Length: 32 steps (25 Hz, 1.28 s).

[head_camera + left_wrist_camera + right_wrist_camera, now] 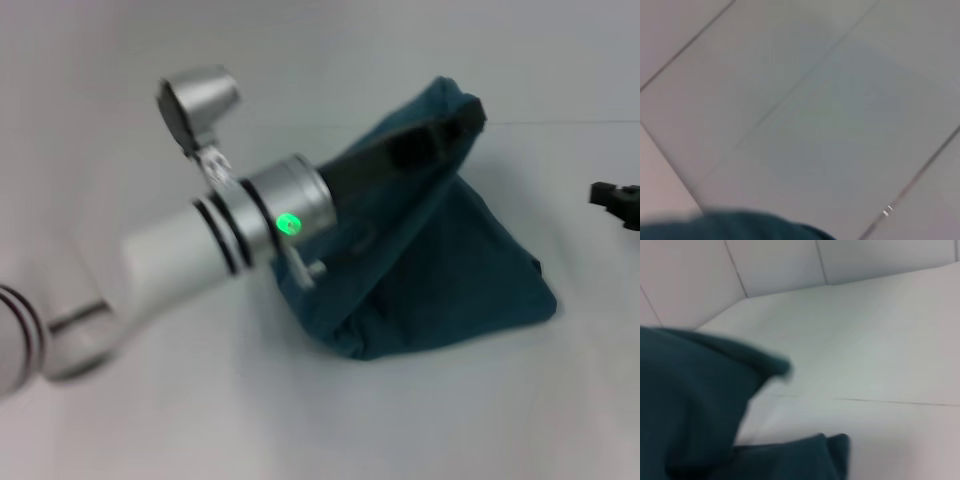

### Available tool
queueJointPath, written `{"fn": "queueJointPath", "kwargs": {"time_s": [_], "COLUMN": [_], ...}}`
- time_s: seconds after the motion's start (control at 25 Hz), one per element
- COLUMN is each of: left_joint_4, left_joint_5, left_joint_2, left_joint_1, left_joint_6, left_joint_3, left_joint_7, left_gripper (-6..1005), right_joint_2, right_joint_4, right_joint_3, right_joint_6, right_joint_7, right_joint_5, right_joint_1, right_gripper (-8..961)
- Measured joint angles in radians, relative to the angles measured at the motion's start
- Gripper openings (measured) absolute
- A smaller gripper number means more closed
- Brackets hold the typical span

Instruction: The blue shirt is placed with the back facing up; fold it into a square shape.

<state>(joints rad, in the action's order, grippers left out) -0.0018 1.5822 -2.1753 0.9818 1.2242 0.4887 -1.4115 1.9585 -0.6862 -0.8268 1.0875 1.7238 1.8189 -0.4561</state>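
We see the white table (300, 420) spread across the whole head view, and on it the blue shirt (450, 260), lifted into a tent whose peak hangs above the far side while its lower folds rest in a heap on the surface. Our left arm reaches in from the near left, and its left gripper (425, 140) is buried in the raised cloth near the peak, seemingly clamped on a pinch of it. The cloth drapes and sags freely, so we judge it soft, light and limp; it will slump wherever it is unsupported and is best held at an edge or corner. The right gripper (612, 198) waits at the right edge, clear of the shirt; whether it is apart or together we cannot tell.
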Motion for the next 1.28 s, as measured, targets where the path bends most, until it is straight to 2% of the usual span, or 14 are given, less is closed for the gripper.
{"fn": "queueJointPath", "kwargs": {"time_s": [0.12, 0.24, 0.32, 0.6, 0.72, 0.84, 0.92, 1.0, 1.2, 1.28], "left_joint_4": [-0.223, -0.392, -0.456, -0.503, -0.476, -0.372, -0.284, -0.197, -0.047, 0.017], "left_joint_5": [-0.028, -0.004, 0.028, 0.229, 0.304, 0.390, 0.443, 0.472, 0.474, 0.475], "left_joint_2": [-0.001, 0.000, -0.001, -0.001, 0.002, 0.005, 0.005, 0.006, 0.009, 0.010], "left_joint_1": [0.024, -0.004, -0.036, -0.103, -0.120, -0.137, -0.147, -0.162, -0.203, -0.210], "left_joint_6": [-0.092, -0.183, -0.208, -0.179, -0.119, -0.033, 0.015, 0.050, 0.104, 0.134], "left_joint_3": [-0.169, -0.356, -0.429, -0.530, -0.544, -0.545, -0.546, -0.547, -0.549, -0.538], "left_joint_7": [0.267, 0.502, 0.606, 0.647, 0.610, 0.503, 0.418, 0.346, 0.310, 0.291], "left_gripper": [17, 35, 53, 170, 230, 289, 524, 601, 782, 837], "right_joint_2": [-0.016, -0.018, -0.014, -0.009, -0.012, -0.022, -0.028, -0.031, -0.040, -0.044], "right_joint_4": [-0.001, -0.001, -0.001, 0.002, 0.004, 0.007, 0.010, 0.012, 0.024, 0.045], "right_joint_3": [0.001, 0.002, 0.004, 0.010, 0.022, 0.022, 0.018, 0.019, 0.016, 0.017], "right_joint_6": [0.002, -0.007, -0.020, -0.028, -0.024, -0.006, 0.009, 0.032, 0.081, 0.086], "right_joint_7": [-0.008, -0.027, -0.038, -0.035, -0.004, 0.047, 0.091, 0.145, 0.267, 0.316], "right_joint_5": [0.002, 0.022, 0.041, 0.063, 0.064, 0.064, 0.064, 0.065, 0.065, 0.074], "right_joint_1": [0.014, 0.017, 0.013, -0.008, -0.015, -0.027, -0.036, -0.045, -0.075, -0.098], "right_gripper": [6, 6, 6, 7, 8, 8, 9, 9, 147, 243]}}
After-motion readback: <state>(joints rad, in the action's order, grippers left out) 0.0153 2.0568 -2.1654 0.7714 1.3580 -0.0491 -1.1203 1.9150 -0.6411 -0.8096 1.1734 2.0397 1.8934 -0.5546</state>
